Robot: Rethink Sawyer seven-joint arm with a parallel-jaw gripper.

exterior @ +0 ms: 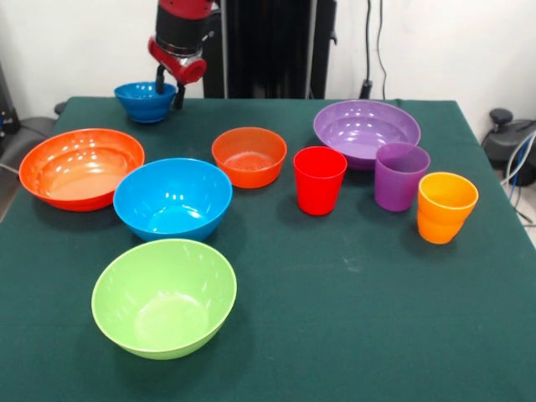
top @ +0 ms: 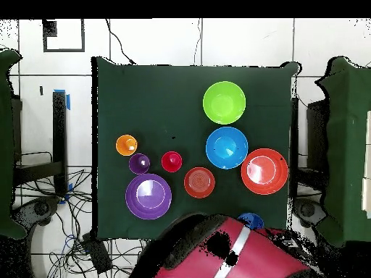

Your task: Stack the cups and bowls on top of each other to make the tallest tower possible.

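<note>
Gripper point(exterior: 168, 86) over the small dark blue bowl point(exterior: 144, 100), upper left of the front view.
Its jaws straddle the bowl's rim, apart; other bowls and cups sit separately across the green table point(exterior: 352, 285), nothing stacked.

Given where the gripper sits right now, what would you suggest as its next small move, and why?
Probably close and lift. The gripper appears open, its fingers straddling the rim of the dark blue bowl, and every other bowl and cup stands apart, nothing stacked.
</note>
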